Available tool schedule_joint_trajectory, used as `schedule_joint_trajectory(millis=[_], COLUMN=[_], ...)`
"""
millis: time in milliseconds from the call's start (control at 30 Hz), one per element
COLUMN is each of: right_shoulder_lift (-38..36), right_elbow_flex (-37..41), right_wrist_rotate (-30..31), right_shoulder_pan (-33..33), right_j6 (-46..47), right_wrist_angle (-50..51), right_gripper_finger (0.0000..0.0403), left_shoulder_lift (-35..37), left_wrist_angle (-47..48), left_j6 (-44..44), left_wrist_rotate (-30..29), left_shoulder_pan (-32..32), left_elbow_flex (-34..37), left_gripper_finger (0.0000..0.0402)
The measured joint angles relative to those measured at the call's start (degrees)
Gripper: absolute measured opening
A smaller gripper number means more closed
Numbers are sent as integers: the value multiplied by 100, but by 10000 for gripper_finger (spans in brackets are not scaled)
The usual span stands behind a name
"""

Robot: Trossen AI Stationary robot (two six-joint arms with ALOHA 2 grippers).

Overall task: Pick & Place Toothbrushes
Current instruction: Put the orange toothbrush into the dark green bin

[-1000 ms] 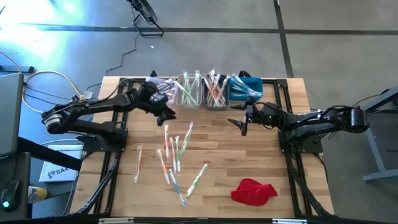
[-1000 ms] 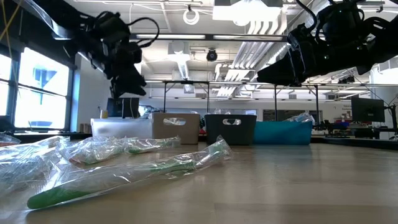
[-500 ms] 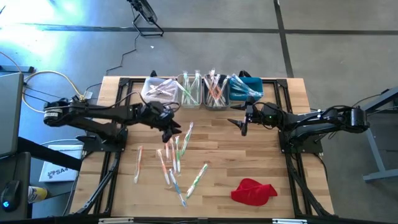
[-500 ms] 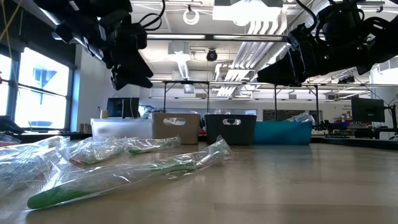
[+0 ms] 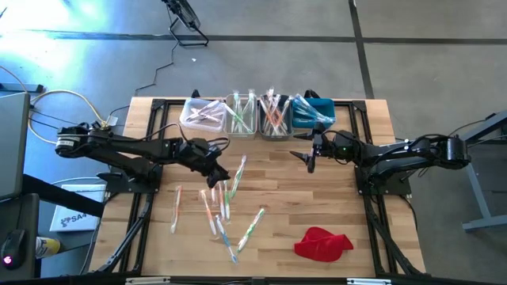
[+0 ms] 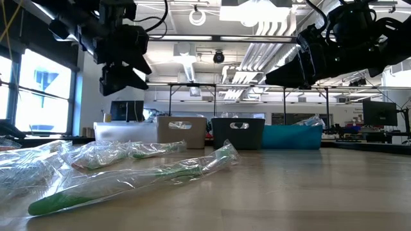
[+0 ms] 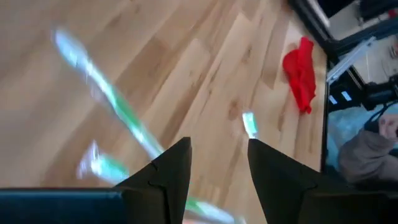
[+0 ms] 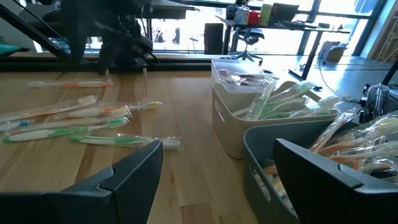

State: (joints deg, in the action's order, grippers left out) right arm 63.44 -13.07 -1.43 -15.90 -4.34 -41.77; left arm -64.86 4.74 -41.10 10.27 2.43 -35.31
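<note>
Crinkly clear-wrapped toothbrushes [image 5: 224,198] lie on plank-grained table [image 5: 333,198]; both grippers' jaws gape empty.

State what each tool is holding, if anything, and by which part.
Nothing is held. The left tool hangs open above the loose toothbrushes; the right tool waits open, empty.

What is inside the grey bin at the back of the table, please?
The grey bin holds wrapped toothbrushes, mostly orange-handled, standing up past its rim. How many there are, and whatever lies at the bottom, is hidden under the wrappers.
</note>
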Motion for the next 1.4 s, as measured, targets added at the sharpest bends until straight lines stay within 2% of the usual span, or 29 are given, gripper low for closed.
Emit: schedule_joint_trajectory(millis=[200,400,567,800,1233,1400], right_shoulder_lift=[0,0,0,-1,0,-2], right_elbow_flex=[-1,-1,-1,-1,-1,-1], right_wrist_rotate=[-1,0,0,0,0,0], right_shoulder_pan=[0,0,0,0,0,0], right_j6=[6,130,129,127,118,112], right_wrist_angle=[32,133,130,130,130,130], right_gripper_finger=[298,298,298,298,298,298], left_shoulder_lift=[0,0,0,0,-2,-2], left_wrist_angle=[849,2096,2611,2956,4902,4876], left_j6=[-1353,-2976,-4058,-5083,-7286,-7470], left_wrist_rotate=[409,421,429,203,78,-325], left_shoulder_pan=[-272,-786,-1289,-1865,-2894,-3143], left_elbow_flex=[0,2,2,2,2,4], left_gripper_finger=[157,157,157,157,157,157])
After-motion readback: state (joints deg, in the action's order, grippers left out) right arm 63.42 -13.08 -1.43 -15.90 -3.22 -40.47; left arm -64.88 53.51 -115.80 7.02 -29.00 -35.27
